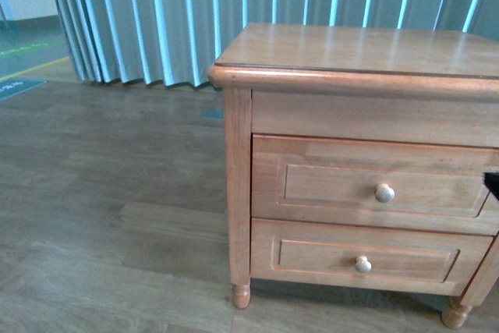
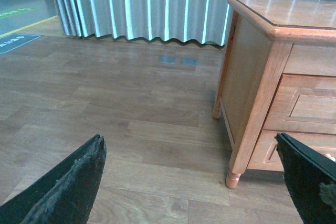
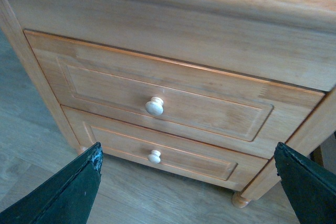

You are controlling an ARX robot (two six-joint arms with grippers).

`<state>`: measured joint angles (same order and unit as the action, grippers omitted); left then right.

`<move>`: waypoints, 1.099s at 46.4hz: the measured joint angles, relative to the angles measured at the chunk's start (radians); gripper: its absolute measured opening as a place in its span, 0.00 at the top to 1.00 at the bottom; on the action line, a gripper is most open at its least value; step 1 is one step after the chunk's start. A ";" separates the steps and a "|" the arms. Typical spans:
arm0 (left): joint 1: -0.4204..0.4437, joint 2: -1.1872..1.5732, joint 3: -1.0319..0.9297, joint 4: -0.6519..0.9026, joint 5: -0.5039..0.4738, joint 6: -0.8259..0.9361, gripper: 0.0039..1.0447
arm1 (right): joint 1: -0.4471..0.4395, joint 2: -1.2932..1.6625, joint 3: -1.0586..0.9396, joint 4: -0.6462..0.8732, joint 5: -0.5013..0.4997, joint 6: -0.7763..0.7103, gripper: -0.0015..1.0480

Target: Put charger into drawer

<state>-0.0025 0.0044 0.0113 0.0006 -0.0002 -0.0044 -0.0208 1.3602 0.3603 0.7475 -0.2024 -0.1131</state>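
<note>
The charger showed in none of my views, so I could not tell where it lay. The cabinet (image 1: 359, 161) ran off the right edge of the front view, its top bare as far as I could see. The drawer (image 1: 374, 185) was shut, its knob (image 1: 384, 193) facing me, and the lower drawer (image 1: 362, 261) under it was shut too. A small black corner (image 1: 492, 185) cut in at the right edge of the front view, too little of it to name.

My left gripper (image 2: 194, 182) was spread wide, only the two dark fingertips (image 2: 73, 187) showing, over the wood floor (image 2: 131, 129) beside the cabinet's side panel. My right gripper (image 3: 189, 182) was spread as well, holding nothing, in front of both drawers and apart from them. Pleated grey curtains (image 1: 195, 13) hung behind, and a strip of yellow line (image 1: 27, 68) crossed the floor far left
</note>
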 joint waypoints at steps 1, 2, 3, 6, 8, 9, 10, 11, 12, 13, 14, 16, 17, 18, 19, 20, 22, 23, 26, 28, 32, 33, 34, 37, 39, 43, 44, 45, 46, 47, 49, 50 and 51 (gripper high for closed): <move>0.000 0.000 0.000 0.000 0.000 0.000 0.06 | -0.012 -0.034 -0.010 -0.019 -0.011 0.005 0.08; 0.000 0.000 0.000 0.000 0.000 0.000 0.06 | -0.023 -0.066 -0.018 -0.038 -0.021 0.009 0.08; 0.000 0.000 0.000 0.000 0.000 0.000 0.06 | -0.035 -0.099 -0.027 -0.057 -0.031 0.014 0.08; 0.000 0.000 0.000 0.000 0.000 0.000 0.06 | -0.069 -0.194 -0.048 -0.119 -0.062 0.029 0.08; 0.000 0.000 0.000 0.000 0.000 0.000 0.06 | -0.092 -0.255 -0.058 -0.162 -0.089 0.045 0.08; 0.000 0.000 0.000 0.000 0.000 0.000 0.06 | -0.105 -0.285 -0.063 -0.183 -0.103 0.055 0.08; 0.000 0.000 0.000 0.000 0.000 0.000 0.06 | -0.122 -0.328 -0.071 -0.212 -0.120 0.072 0.08; 0.000 0.000 0.000 0.000 0.000 0.000 0.06 | -0.139 -0.370 -0.079 -0.237 -0.142 0.088 0.08; 0.000 0.000 0.000 0.000 0.000 0.000 0.06 | -0.153 -0.411 -0.088 -0.261 -0.153 0.093 0.08; 0.000 0.000 0.000 0.000 0.000 0.000 0.06 | -0.159 -0.434 -0.092 -0.273 -0.157 0.097 0.08; 0.000 0.000 0.000 0.000 0.000 0.000 0.06 | -0.166 -0.458 -0.097 -0.280 -0.158 0.100 0.08; 0.000 0.000 0.000 0.000 0.000 0.000 0.06 | -0.170 -0.480 -0.098 -0.282 -0.159 0.103 0.08; 0.000 0.000 0.000 0.000 0.000 0.000 0.06 | -0.171 -0.481 -0.098 -0.282 -0.160 0.104 0.08; 0.000 0.000 0.000 0.000 0.000 0.000 0.06 | -0.171 -0.481 -0.098 -0.283 -0.160 0.104 0.08; 0.000 0.000 0.000 0.000 0.000 0.000 0.06 | -0.171 -0.480 -0.098 -0.284 -0.160 0.104 0.08; 0.000 0.000 0.000 0.000 0.000 0.000 0.06 | -0.171 -0.479 -0.098 -0.285 -0.160 0.104 0.08; 0.000 0.000 0.000 0.000 0.000 0.000 0.06 | -0.171 -0.479 -0.098 -0.285 -0.160 0.105 0.08; 0.000 0.000 0.000 0.000 0.000 0.000 0.06 | -0.171 -0.479 -0.098 -0.285 -0.161 0.105 0.08; 0.000 0.000 0.000 0.000 0.000 0.000 0.06 | -0.146 -0.476 -0.140 -0.178 -0.050 0.108 0.16; 0.000 0.000 0.000 0.000 -0.001 0.000 0.06 | -0.126 -0.493 -0.182 -0.085 0.050 0.108 0.26; 0.000 0.000 0.000 0.000 0.000 0.000 0.06 | -0.100 -0.556 -0.225 -0.086 0.092 0.108 0.45; 0.000 0.000 0.000 0.000 0.000 0.000 0.06 | -0.095 -0.567 -0.231 -0.091 0.094 0.108 0.48; 0.000 0.000 0.000 0.000 0.000 0.000 0.06 | -0.091 -0.578 -0.237 -0.097 0.098 0.108 0.52; 0.000 0.000 0.000 0.000 0.000 0.000 0.06 | -0.078 -0.612 -0.255 -0.116 0.107 0.108 0.62; 0.000 0.000 0.000 0.000 0.000 0.000 0.06 | -0.061 -0.636 -0.266 -0.130 0.128 0.108 0.69; 0.000 0.000 0.000 0.000 0.000 0.000 0.06 | -0.004 -0.682 -0.282 -0.160 0.197 0.109 0.82; 0.000 0.000 0.000 0.000 0.000 0.000 0.06 | 0.004 -0.694 -0.285 -0.167 0.198 0.109 0.86; 0.000 0.000 0.000 0.000 0.000 0.000 0.06 | 0.010 -0.705 -0.288 -0.174 0.196 0.108 0.89; 0.000 0.000 0.000 0.000 0.000 0.000 0.06 | 0.014 -0.716 -0.291 -0.181 0.195 0.108 0.92; 0.000 0.000 0.000 0.000 0.000 0.000 0.06 | 0.016 -0.726 -0.294 -0.188 0.195 0.108 0.96; 0.000 0.000 0.000 0.000 0.000 0.000 0.06 | 0.017 -0.748 -0.300 -0.203 0.198 0.107 0.99; 0.000 0.000 0.000 0.000 0.000 0.000 0.06 | 0.017 -0.759 -0.303 -0.211 0.198 0.108 0.98; 0.000 0.000 0.000 0.000 0.000 0.000 0.06 | 0.017 -0.770 -0.306 -0.219 0.199 0.108 0.98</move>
<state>-0.0025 0.0044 0.0113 0.0006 -0.0006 -0.0044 -0.0036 0.5903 0.0547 0.5289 -0.0036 -0.0051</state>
